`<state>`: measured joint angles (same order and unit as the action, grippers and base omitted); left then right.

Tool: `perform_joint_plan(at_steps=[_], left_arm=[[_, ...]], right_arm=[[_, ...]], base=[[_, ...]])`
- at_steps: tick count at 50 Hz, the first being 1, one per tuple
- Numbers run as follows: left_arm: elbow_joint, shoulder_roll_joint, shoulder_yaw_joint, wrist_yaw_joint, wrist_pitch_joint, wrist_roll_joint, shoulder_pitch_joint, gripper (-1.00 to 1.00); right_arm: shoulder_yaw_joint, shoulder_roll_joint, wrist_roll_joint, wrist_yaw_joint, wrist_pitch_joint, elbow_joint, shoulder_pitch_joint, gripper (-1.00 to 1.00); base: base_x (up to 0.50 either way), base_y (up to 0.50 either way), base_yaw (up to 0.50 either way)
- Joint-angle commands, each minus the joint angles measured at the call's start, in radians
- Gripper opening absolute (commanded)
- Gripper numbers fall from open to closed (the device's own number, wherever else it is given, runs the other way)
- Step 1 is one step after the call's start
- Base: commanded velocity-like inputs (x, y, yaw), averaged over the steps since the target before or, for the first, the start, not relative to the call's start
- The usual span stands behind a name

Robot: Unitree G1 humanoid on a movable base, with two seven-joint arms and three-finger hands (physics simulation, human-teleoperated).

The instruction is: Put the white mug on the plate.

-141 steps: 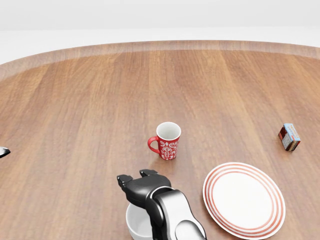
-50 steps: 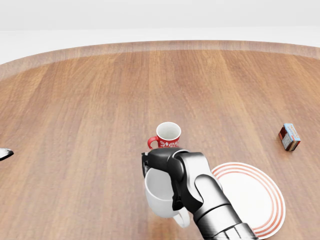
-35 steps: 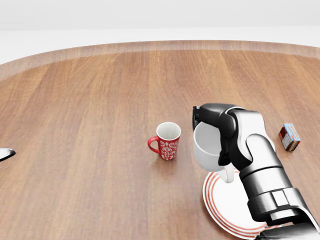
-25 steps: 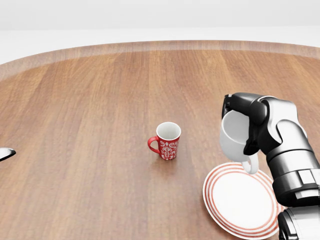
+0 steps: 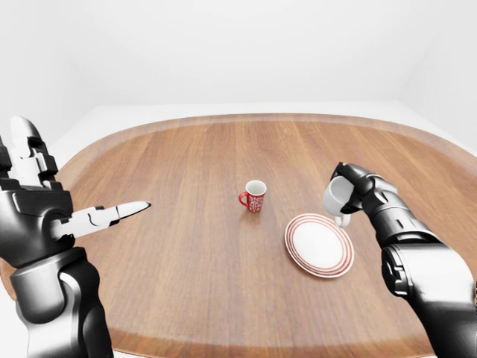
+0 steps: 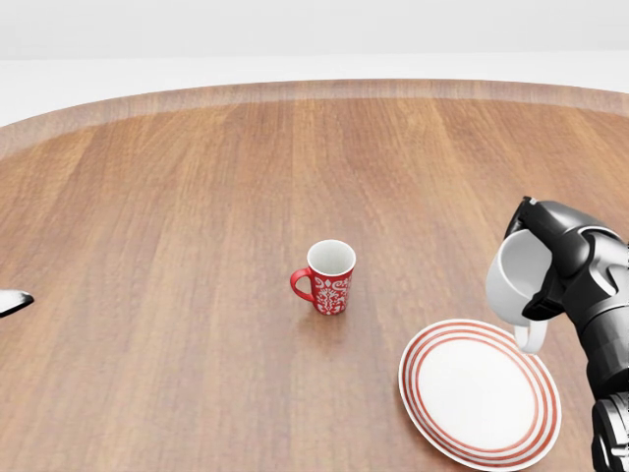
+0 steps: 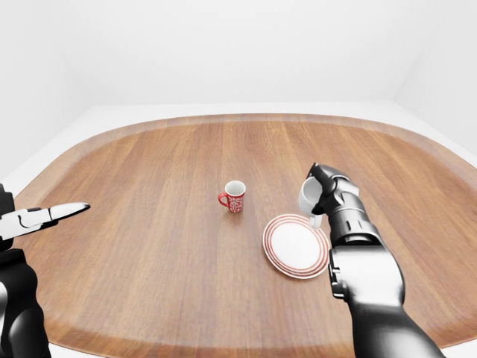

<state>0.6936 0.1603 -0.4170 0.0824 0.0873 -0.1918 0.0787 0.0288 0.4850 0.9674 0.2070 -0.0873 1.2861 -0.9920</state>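
Right hand clenched, left hand splayed

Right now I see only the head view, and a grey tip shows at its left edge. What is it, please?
Observer: It is a fingertip of the left hand. The left-eye view shows that hand raised at the left, fingers spread open, holding nothing.
Operator: Thank you. From another angle, is the white mug over the plate's middle?
Observer: No. In the right-eye view the white mug, gripped by the right hand, shows over the upper right rim of the plate, with its handle pointing down.
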Motion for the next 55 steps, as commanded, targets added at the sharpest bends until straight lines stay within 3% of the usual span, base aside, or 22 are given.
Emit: perform_joint_plan(at_steps=[1,18,29,55], left_arm=[[-0.001,-0.003,0.002,-0.001,0.0,0.002,-0.004,1.0],[-0.009,-0.006,0.004,-0.004,0.0,0.006,-0.005,1.0],[-0.004,-0.003,0.003,-0.002,0.0,0.006,-0.002,1.0],[-0.008,-0.003,0.005,-0.003,0.0,0.007,-0.002,1.0]], right_arm=[[-0.005,-0.027,-0.04,-0.11,0.0,0.054,0.04,-1.0],[-0.023,-0.1,-0.035,-0.05,0.0,0.073,0.116,-1.0],[-0.028,-0.085,-0.009,-0.026,0.0,0.075,0.15,-1.0],[-0.017,-0.102,-0.013,-0.094,0.0,0.082,0.182,-1.0]], base=[[0.0,0.0,0.0],[0.0,0.0,0.0],[0.0,0.0,0.0],[0.0,0.0,0.0]])
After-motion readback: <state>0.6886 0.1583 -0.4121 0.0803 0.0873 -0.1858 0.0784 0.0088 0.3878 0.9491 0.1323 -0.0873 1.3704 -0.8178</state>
